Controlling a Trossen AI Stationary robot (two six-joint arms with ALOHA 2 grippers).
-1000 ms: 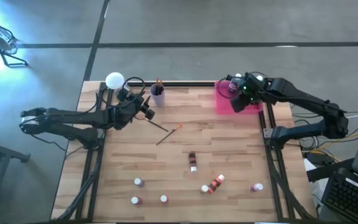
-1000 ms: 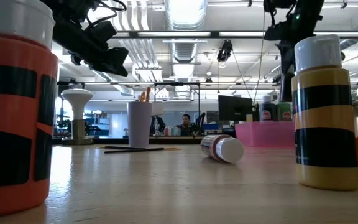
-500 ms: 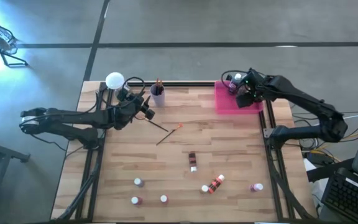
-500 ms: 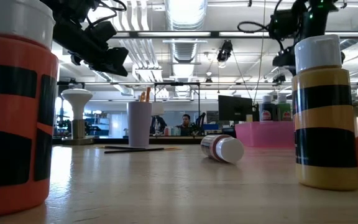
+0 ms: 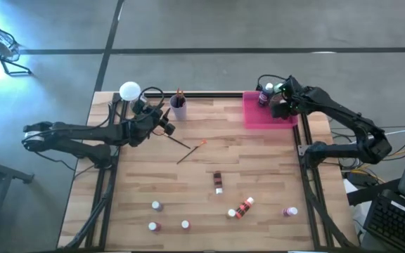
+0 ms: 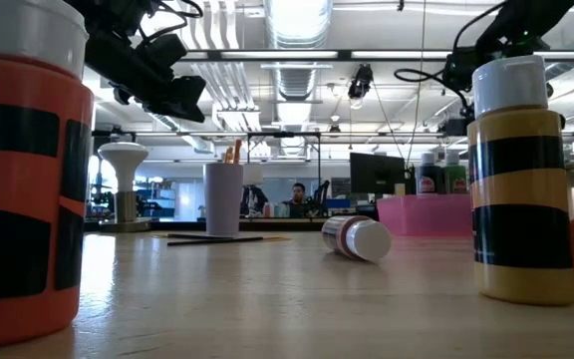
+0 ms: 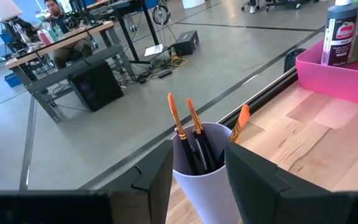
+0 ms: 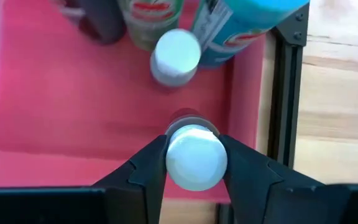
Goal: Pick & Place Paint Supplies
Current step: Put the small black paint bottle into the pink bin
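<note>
wooden table (image 5: 195,176), pale planks in a black frame, carries everything. over its pink tray (image 5: 255,116) a white-capped bottle (image 8: 194,155) is clamped between the fingers of the right gripper (image 8: 194,163), which has been carried from the tray's inner side toward its far corner within the last second; release beside the bottles (image 8: 173,37) already there seems close. several loose bottles (image 5: 219,181) are left near the front edge. the left gripper (image 7: 197,180) is held part open near the lilac cup (image 7: 199,163) of brushes (image 7: 178,121). desks and a seated person are seen beyond.
</note>
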